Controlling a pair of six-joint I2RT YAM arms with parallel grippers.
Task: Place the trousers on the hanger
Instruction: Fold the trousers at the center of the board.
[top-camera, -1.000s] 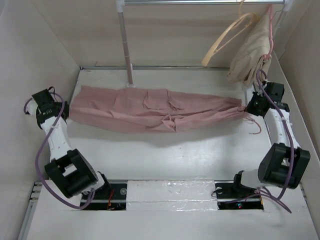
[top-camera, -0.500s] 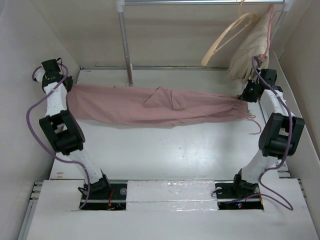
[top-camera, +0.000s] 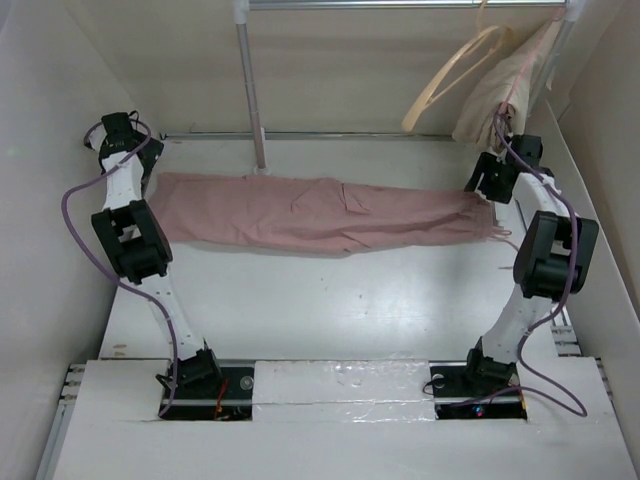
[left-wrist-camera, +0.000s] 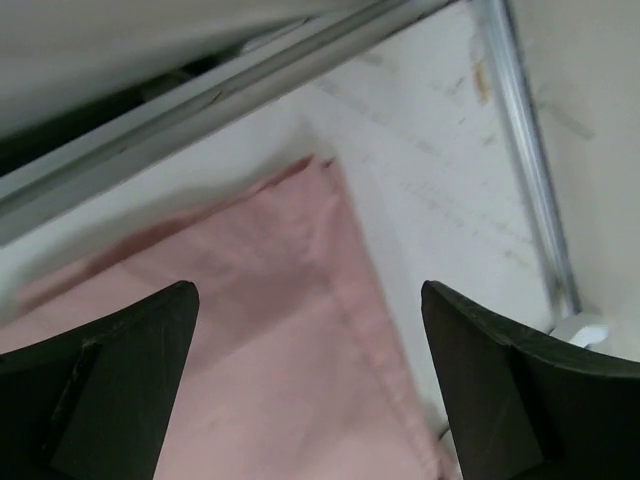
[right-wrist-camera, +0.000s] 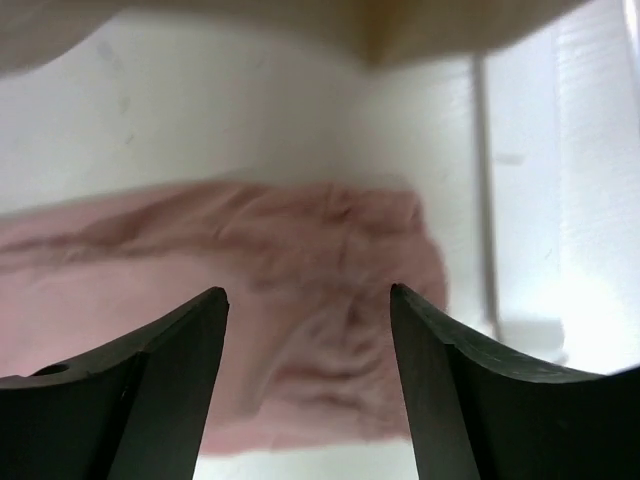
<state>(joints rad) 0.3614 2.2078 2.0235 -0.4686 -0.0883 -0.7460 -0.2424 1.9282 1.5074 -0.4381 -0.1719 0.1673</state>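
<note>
The dusty-pink trousers (top-camera: 320, 212) lie stretched flat across the far half of the table, leg hems at the left and gathered waist at the right. My left gripper (top-camera: 148, 168) hangs open just above the hem end; in the left wrist view its fingers (left-wrist-camera: 115, 385) stand wide apart over the hem corner (left-wrist-camera: 300, 300). At the waist end my right gripper (top-camera: 484, 180) is also open, and the bunched waist (right-wrist-camera: 320, 290) shows between its fingers (right-wrist-camera: 470, 390), apart from them. The cream-tan hanger (top-camera: 452, 78) hangs from the rail at the back right.
A beige garment (top-camera: 500, 95) hangs beside the hanger on the top rail (top-camera: 400, 5). The rail's upright pole (top-camera: 250, 90) stands at the back, left of centre. White walls close in both sides. A metal strip (top-camera: 350, 135) runs along the table's far edge.
Both grippers have opened and let go of the trousers, which now lie flat on the table. Both arms have reached farther back toward the far wall.
</note>
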